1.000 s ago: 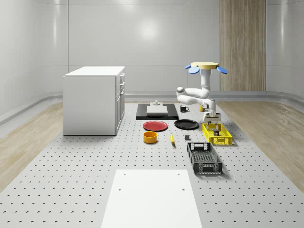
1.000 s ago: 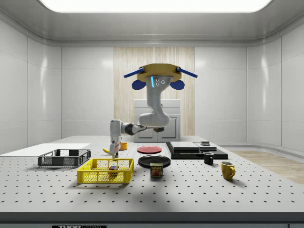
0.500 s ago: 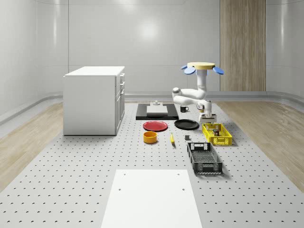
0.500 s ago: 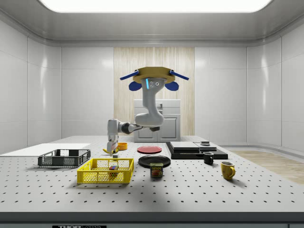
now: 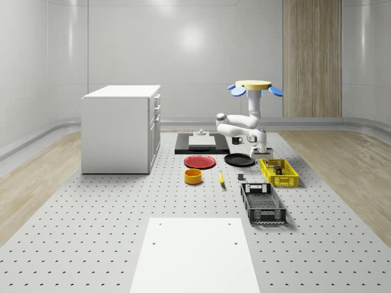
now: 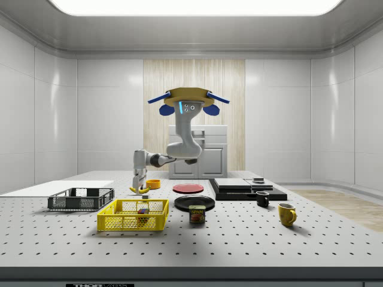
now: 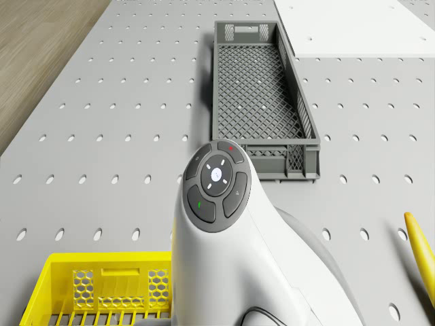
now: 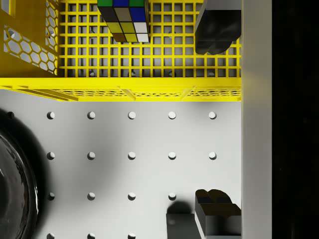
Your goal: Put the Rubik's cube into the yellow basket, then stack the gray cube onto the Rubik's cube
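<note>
In the whole-scene view I am watching the drone (image 5: pixel 255 86) hovering over the far part of the table (image 5: pixel 91 232), above the black plate (image 5: pixel 239 160). The arm is reaching down, and the hand (image 5: pixel 261 148) is hanging just left of the yellow basket (image 5: pixel 279 173), which is sitting toward the table's right edge. A small gray cube (image 5: pixel 241 177) is lying on the table between the banana (image 5: pixel 221 177) and the basket.

In the side view the drone (image 6: pixel 184 98) is floating well above the table, and the hand (image 6: pixel 141 190) is hanging just beyond the basket (image 6: pixel 133 216), clear of its rim. The Rubik's cube (image 6: pixel 142 210) is resting inside the basket.

In the drone view I am looking past the arm at the gray crate (image 7: pixel 262 95) and a corner of the basket (image 7: pixel 102 295).

In the wrist view the fingers (image 8: pixel 214 30) are standing wide apart, gripping nothing. The Rubik's cube (image 8: pixel 124 17) is sitting on the basket's floor.
</note>
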Motion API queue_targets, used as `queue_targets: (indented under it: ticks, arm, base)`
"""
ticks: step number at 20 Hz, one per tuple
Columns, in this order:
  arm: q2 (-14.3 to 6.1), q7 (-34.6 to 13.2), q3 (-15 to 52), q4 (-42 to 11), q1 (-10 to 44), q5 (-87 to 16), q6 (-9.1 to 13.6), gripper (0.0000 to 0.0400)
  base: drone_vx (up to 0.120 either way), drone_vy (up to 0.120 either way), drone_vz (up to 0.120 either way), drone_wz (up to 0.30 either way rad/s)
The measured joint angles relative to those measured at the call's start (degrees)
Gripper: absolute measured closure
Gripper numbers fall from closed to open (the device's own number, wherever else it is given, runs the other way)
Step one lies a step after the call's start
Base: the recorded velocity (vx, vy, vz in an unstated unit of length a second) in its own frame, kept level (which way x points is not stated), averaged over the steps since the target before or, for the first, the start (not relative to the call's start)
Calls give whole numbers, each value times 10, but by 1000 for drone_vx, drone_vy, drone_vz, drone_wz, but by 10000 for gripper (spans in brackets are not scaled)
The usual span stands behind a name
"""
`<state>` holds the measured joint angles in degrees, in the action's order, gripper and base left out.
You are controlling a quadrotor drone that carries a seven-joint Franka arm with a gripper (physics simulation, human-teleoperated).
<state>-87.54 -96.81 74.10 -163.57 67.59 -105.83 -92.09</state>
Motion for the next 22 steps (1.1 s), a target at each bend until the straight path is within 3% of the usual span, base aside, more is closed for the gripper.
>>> queue_targets:
  ticks: [9,17,22]
  arm:
    - [-1,0,0,0,0,1,-1,0]
    - [-3,-1,0,0,1,1,-2,0]
    - [-3,-1,0,0,1,1,-3,0]
  base:
    - [9,-120,0,0]
    - [0,-120,-120,0]
    - [0,-120,0,0]
